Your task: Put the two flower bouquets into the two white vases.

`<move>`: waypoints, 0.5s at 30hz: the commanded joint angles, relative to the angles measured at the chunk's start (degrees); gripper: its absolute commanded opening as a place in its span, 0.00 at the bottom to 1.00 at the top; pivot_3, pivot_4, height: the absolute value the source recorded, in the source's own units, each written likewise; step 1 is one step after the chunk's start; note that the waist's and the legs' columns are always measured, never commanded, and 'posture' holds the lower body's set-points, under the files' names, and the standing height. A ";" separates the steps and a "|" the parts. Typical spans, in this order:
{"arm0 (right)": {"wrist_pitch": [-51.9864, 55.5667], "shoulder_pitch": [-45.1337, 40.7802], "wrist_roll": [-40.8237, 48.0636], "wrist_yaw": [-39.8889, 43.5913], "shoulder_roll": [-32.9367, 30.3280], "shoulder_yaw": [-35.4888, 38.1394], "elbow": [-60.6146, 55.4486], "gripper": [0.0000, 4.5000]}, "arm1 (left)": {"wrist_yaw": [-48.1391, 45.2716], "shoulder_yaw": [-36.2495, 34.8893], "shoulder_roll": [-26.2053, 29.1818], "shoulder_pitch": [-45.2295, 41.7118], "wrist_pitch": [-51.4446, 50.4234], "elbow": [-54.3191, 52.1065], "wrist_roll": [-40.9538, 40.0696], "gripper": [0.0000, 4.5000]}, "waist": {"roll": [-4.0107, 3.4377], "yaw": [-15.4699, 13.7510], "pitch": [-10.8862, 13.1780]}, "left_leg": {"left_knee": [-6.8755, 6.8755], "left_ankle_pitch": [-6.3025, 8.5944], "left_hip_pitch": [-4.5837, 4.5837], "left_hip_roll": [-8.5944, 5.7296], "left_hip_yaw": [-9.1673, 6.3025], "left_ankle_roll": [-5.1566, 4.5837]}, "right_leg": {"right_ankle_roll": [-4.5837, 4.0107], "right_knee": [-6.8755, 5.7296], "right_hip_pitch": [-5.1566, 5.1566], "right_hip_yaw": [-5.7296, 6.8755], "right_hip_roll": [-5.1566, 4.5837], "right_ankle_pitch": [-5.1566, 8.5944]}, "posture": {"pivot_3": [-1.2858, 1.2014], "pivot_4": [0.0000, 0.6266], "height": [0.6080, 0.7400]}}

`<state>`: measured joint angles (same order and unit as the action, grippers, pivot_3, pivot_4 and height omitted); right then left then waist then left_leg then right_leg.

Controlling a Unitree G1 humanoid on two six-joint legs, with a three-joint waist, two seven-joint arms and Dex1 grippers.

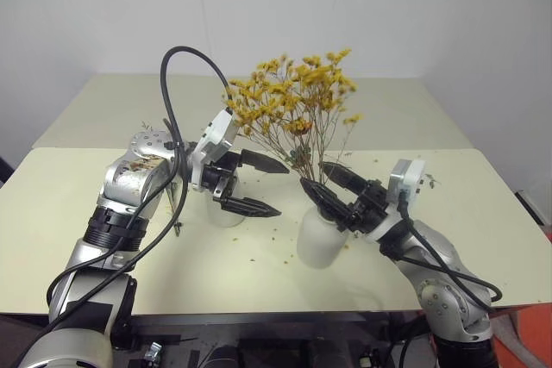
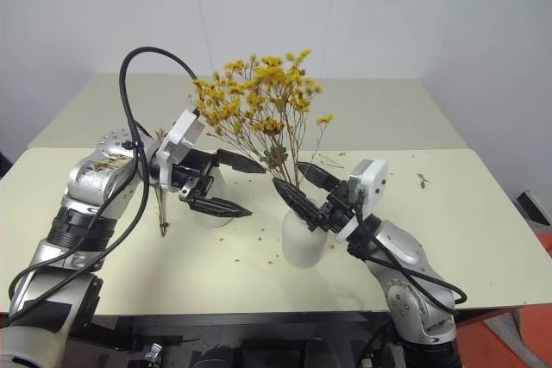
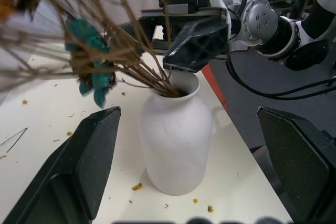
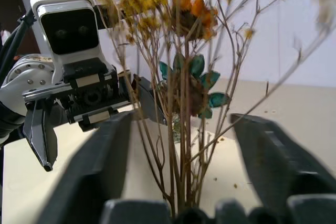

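yellow bouquet (image 1: 293,96) stands in the squat vase (image 1: 321,234) between both spread hands (petal crumbs (image 1: 280,232) litter the table (image 1: 483,213)).

Yellow bouquet (image 1: 293,96) in squat vase (image 1: 321,234) between both open hands; small green scrap on table (image 1: 483,230) right side.

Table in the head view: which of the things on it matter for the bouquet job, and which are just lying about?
Job things:
- bushy yellow-orange dried bouquet, stems in the vase
- squat rounded white ceramic vase holding it
- second white vase, partly hidden behind the left gripper
- thin sprig lying flat by that vase

Lying about:
- yellow petal crumbs scattered on the cream table
- small green scrap
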<state>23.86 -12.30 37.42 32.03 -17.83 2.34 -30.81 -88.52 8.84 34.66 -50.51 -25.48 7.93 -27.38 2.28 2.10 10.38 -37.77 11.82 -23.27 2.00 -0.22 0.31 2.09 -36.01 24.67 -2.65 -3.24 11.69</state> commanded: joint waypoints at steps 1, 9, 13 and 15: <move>-1.03 1.23 2.03 0.00 -1.50 2.73 -4.35 0.99 | -0.41 -0.33 -0.23 -2.29 0.61 0.22 0.08 1.00 | 0.00 -0.04 0.00 | 0.00 0.00 0.00 0.00 0.00 0.00 | 0.00 0.00 0.00 0.00 0.00 0.00 | 0.52 0.24 1.00; -0.06 5.82 5.53 0.69 -6.06 7.18 -8.02 0.99 | -0.35 -0.07 -1.28 -2.41 1.62 0.89 0.69 1.00 | 0.00 -0.20 0.00 | -0.01 0.00 0.00 0.00 0.00 0.00 | 0.00 0.00 0.00 0.00 0.00 0.01 | 0.52 0.24 1.00; -0.10 8.27 7.40 0.97 -8.49 9.32 -8.78 0.99 | -0.17 0.07 -2.27 -2.66 2.58 1.69 1.16 1.00 | 0.00 -0.34 0.00 | -0.01 0.00 0.00 -0.01 0.00 0.00 | 0.01 0.01 -0.02 -0.01 -0.01 0.01 | 0.52 0.24 1.00; -0.25 8.97 8.20 0.84 -9.29 10.19 -8.80 0.99 | 0.25 0.06 -3.13 -3.06 2.98 2.17 1.25 1.00 | 0.00 -0.46 0.00 | -0.01 0.00 0.04 -0.01 0.00 0.00 | 0.00 0.00 -0.04 -0.01 -0.01 0.01 | 0.52 0.24 1.00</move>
<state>24.01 -3.35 44.14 32.53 -26.50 10.53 -36.80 -88.46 9.00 32.01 -51.49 -23.68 10.08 -26.32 2.29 1.64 10.38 -37.78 11.82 -23.23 1.99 -0.21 0.31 2.09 -36.02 24.63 -2.66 -3.24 11.70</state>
